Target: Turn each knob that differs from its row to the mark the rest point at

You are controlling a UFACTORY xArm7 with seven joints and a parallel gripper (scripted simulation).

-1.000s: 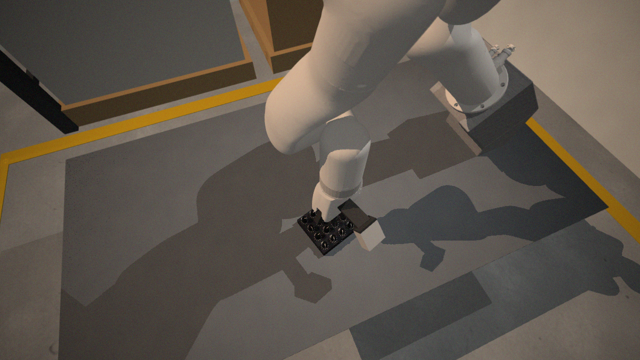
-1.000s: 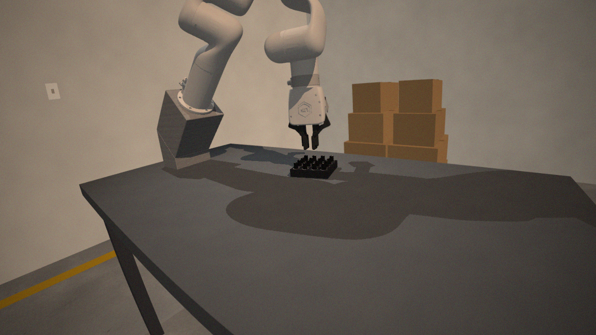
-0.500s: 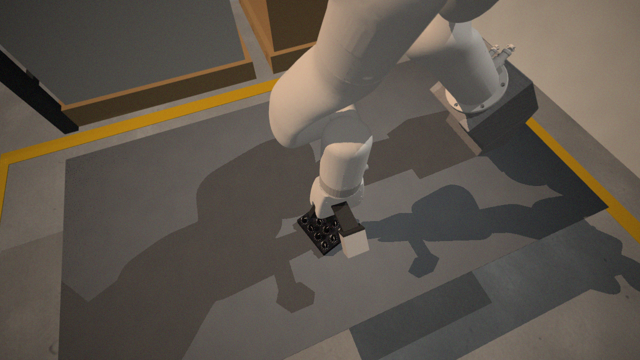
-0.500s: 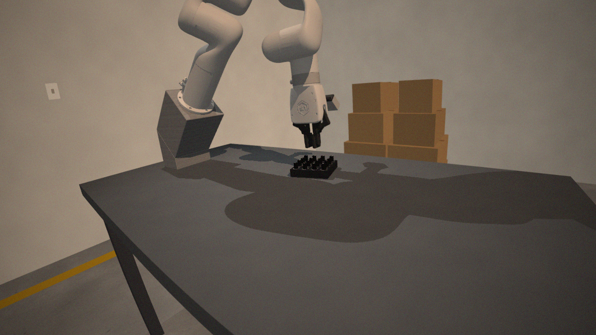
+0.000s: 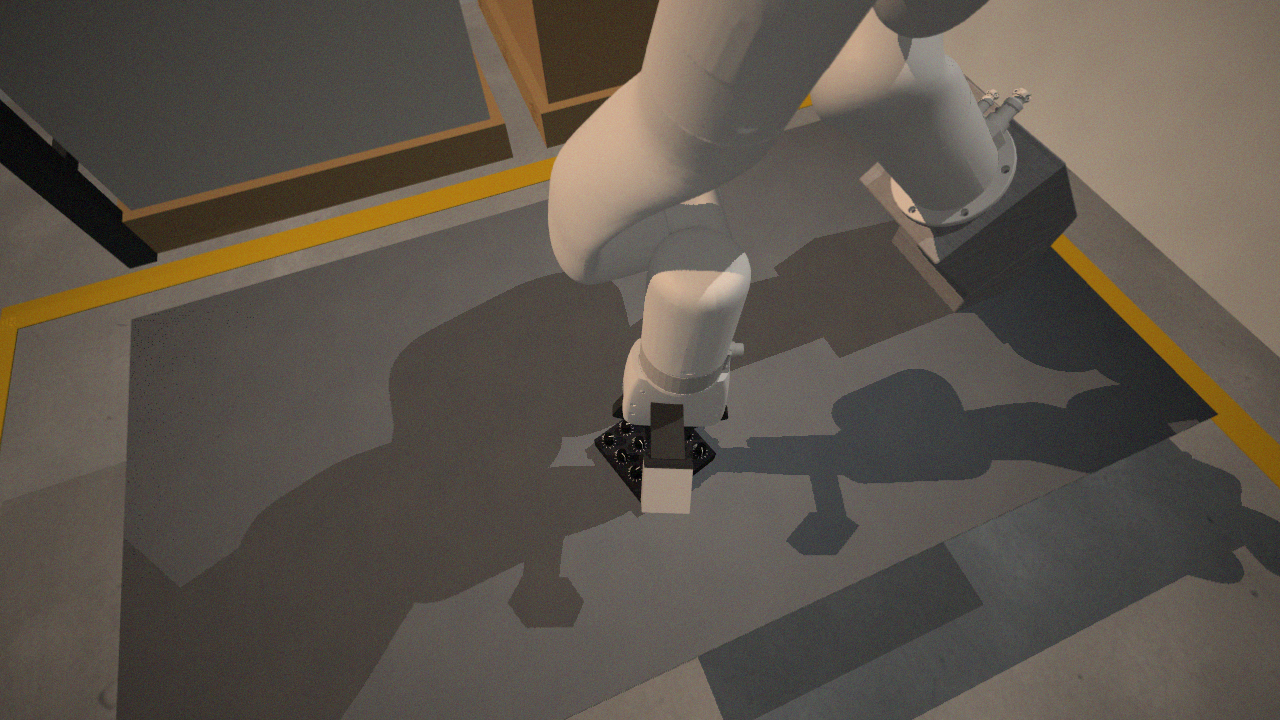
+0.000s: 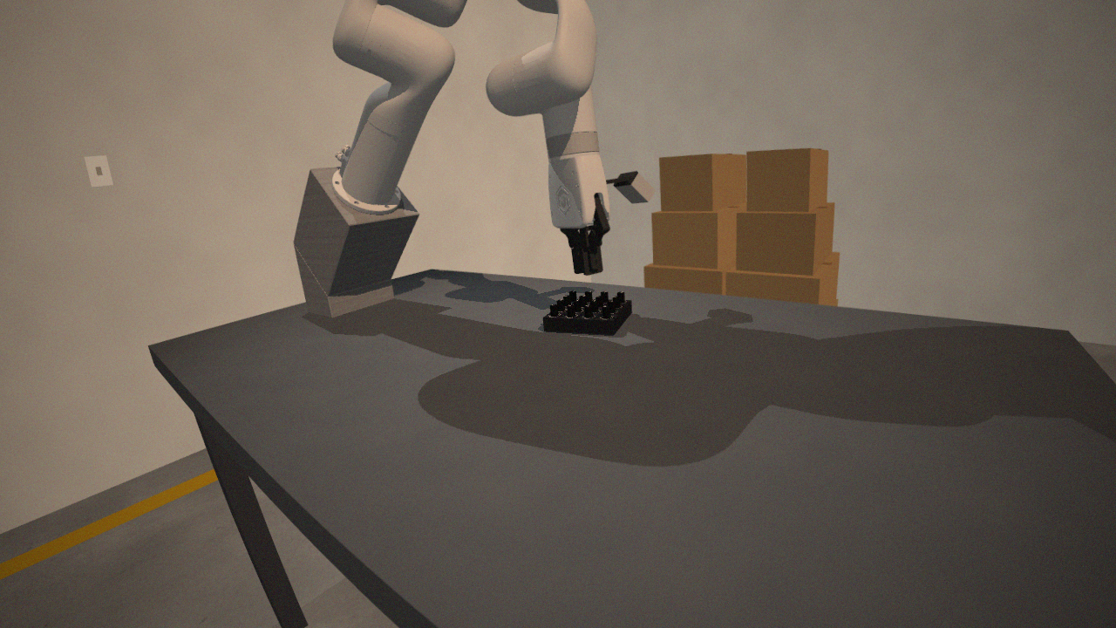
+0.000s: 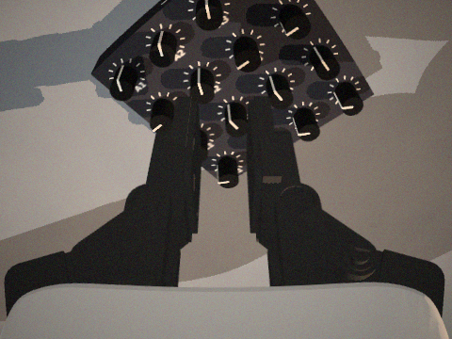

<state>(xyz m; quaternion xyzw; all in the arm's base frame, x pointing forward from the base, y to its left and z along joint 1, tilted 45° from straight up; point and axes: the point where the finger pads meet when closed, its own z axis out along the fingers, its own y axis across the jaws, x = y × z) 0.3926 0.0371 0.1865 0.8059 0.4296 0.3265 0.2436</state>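
The knob box (image 5: 612,458) (image 6: 579,324) (image 7: 308,42) sits on the worktop (image 5: 340,501) (image 6: 546,530), well in from its edges and corners. Above it, apart from every knob, hangs the gripper (image 6: 587,271) (image 7: 223,127), jaws slightly spread with nothing between them. The step in hand looks like lining up on a misaimed knob; next, probably, square the fingers around that knob and descend without brushing its neighbours.

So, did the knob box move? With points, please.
No, the knob box (image 5: 628,454) (image 6: 581,324) (image 7: 261,71) is in the same spot, measured from the arm's base (image 5: 1006,237) (image 6: 374,249).
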